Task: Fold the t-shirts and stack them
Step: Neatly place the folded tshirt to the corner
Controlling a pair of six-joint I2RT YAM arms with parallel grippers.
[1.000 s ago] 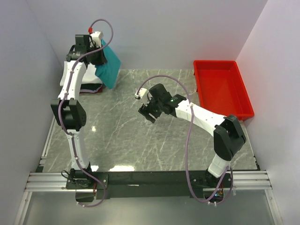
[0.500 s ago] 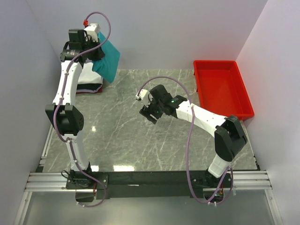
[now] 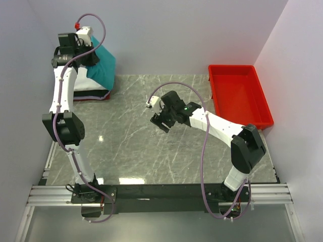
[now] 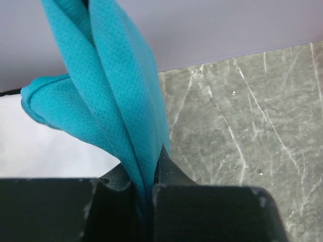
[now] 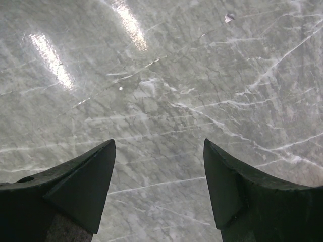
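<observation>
Two left fingers (image 4: 168,172) tight on t-shirt (image 4: 113,96)

Teal t-shirt (image 4: 116,101) is showing matt, fine-mesh cloth; bench (image 5: 176,75) is gleaming glossy, smooth grey marble; red tray (image 3: 230,67) is looking smooth plastic.

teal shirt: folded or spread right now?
Folded: the teal shirt hangs in doubled layers, pinched in the shut left pincer above the white shirt.
</observation>
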